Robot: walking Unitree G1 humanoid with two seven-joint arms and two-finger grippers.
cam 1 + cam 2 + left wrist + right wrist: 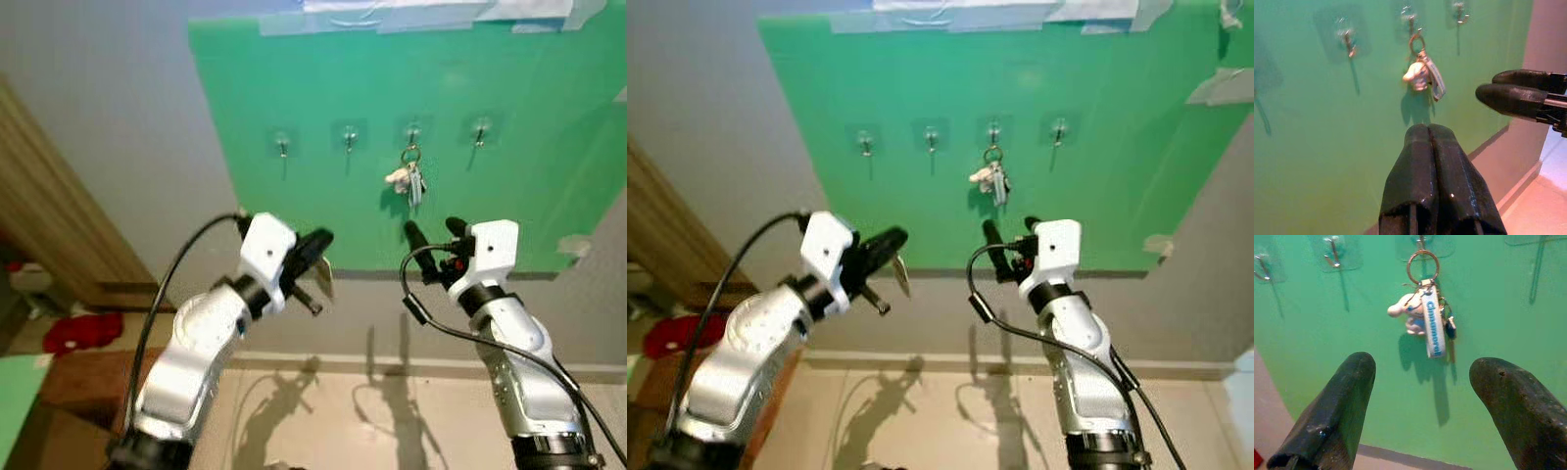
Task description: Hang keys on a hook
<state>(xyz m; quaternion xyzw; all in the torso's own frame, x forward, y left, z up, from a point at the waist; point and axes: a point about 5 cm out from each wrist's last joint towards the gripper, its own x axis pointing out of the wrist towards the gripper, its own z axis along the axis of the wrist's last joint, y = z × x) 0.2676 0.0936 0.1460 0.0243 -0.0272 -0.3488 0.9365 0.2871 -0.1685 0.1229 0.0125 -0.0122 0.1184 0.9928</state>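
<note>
You have a green board taped flat on the grey wall, with four small clear-backed hooks in a row across it; to your far left stands a wooden door frame, and a red object lies low on the floor beside it. The keys hang from the third hook counting from your left, their ring looped over it and the bunch dangling straight down, long axis vertical, against the board. In the right wrist view you can see a white plush charm and a white strap tag with blue lettering running down its length, with a dark key behind them. Nothing lies between your hands and the keys. Your right hand sits just below the bunch and apart from it, its two fingers spread wide with nothing between them, pointing up at the board. Your left hand is raised further to the left, below the second hook, its fingers pressed together and holding nothing, aimed toward the board. A black cable loops along the left arm
</note>
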